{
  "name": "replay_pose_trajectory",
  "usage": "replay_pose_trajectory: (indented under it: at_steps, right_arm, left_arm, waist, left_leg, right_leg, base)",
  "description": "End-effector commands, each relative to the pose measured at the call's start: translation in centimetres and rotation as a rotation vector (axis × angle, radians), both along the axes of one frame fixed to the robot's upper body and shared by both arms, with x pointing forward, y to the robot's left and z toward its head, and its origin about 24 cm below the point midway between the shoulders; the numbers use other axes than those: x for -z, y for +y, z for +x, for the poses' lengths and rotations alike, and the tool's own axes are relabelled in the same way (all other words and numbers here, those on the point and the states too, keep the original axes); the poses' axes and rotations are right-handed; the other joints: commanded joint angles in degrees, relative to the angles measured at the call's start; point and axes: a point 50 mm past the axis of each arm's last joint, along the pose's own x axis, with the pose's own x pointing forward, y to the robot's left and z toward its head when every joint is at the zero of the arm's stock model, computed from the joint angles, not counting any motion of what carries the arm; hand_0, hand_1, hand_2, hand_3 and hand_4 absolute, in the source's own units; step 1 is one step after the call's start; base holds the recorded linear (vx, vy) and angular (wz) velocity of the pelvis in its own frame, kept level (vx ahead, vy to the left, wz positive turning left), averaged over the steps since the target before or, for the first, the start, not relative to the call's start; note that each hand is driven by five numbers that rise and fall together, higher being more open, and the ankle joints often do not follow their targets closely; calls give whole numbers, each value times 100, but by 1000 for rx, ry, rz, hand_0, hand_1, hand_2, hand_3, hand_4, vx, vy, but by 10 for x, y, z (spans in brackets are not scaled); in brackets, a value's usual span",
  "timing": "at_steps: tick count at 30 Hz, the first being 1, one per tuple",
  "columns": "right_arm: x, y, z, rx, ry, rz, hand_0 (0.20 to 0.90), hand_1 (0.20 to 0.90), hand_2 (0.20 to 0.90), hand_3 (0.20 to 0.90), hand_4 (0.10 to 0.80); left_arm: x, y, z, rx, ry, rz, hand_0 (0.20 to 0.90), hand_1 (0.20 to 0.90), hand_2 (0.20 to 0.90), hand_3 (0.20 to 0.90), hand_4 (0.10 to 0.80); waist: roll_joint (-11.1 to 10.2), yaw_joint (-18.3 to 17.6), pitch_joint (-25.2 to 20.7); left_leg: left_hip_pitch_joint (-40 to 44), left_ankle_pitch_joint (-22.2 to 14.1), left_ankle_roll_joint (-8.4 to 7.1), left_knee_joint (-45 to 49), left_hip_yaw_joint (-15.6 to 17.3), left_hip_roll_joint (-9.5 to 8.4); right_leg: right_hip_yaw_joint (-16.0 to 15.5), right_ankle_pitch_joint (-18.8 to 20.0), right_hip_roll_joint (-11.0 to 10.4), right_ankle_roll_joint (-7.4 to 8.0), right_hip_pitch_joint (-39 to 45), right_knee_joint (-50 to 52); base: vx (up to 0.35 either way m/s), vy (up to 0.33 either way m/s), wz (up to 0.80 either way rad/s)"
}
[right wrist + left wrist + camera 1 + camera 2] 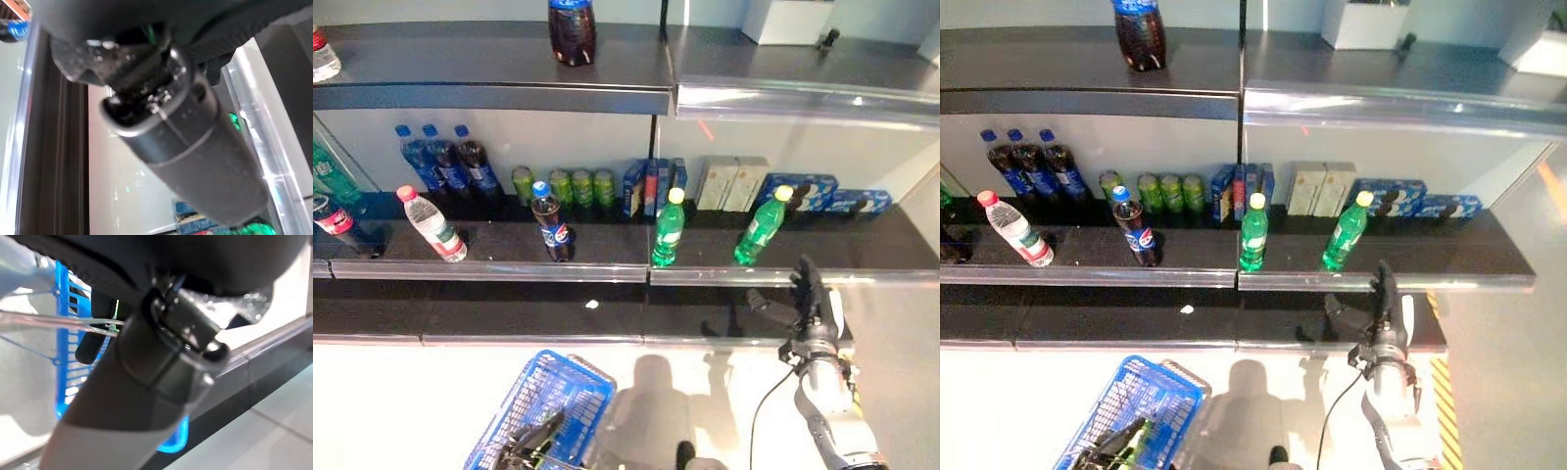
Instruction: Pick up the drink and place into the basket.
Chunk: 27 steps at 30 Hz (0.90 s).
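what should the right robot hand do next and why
Probably raise the right robot hand a little and forward toward the right green bottle. The hand is open, holds nothing, and sits just below the shelf edge under that bottle. The basket hangs at the left robot hand.

Right hand (815, 294) is dark, slim fingers and a thumb, with a white patch on its side. Behind it sits a black wrist collar, then a silver-grey forearm. Left hand (533, 439) is dark too, down by the picture's edge.
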Motion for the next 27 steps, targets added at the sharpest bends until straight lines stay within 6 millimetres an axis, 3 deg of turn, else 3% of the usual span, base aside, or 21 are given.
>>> replay_pose_trajectory:
  at_steps: [1, 4, 5, 12, 19, 27]
  right_arm:
    - [-90, 2, 19, -16, -454, -64, 900, 900, 900, 900, 800]
    - [-108, -1, 27, 27, -533, -82, 900, 900, 900, 900, 800]
    - [-124, -2, 33, 55, -596, -99, 900, 900, 900, 900, 800]
    - [-175, 5, 48, 154, -812, -118, 900, 900, 900, 900, 800]
    - [-215, -4, 55, 238, -918, -152, 900, 900, 900, 900, 800]
    - [-246, -11, 59, 254, -959, -156, 900, 900, 900, 900, 800]
  left_arm:
    - [1, 11, -25, 97, 50, 73, 300, 300, 300, 200, 100]
    - [-1, 9, -12, 109, 7, 64, 300, 300, 300, 200, 100]
    - [-4, 8, 2, 121, -38, 53, 300, 300, 300, 200, 100]
    - [-16, -3, 46, 177, -158, 34, 300, 300, 300, 200, 100]
    - [-26, -6, 69, 206, -222, 36, 300, 300, 300, 200, 100]
    - [-32, -11, 83, 241, -260, 26, 300, 300, 300, 200, 100]
  waist:
    - [-29, 18, -27]
    - [62, 16, 148]
    - [136, 4, 328]
    - [355, 2, 932]
    - [533, 55, 1295]
    - [687, 63, 1525]
  left_leg:
    - [-493, -497, 22, 1228, -416, 304]
    - [-728, -498, 4, 1425, -488, 284]
    - [-944, -456, 0, 1594, -543, 269]
    - [-1696, -281, 22, 2086, -793, 196]
    - [-2168, -49, 21, 2292, -944, 142]
    - [-2470, 165, 8, 2370, -1027, 62]
  right_leg:
    - [-148, -394, -301, -107, -655, 1216]
    - [-132, -464, -303, -179, -898, 1426]
    - [-116, -498, -320, -222, -1123, 1608]
    - [-27, -570, -348, -334, -1884, 2157]
    - [-25, -614, -344, -396, -2373, 2468]
    - [22, -658, -279, -465, -2727, 2642]
  base:
    - [0, 0, 0]
    - [-99, -10, -7]
    - [-189, 5, -3]
    - [-170, -8, 5]
    - [-81, -32, 1]
    - [-25, -17, -5]
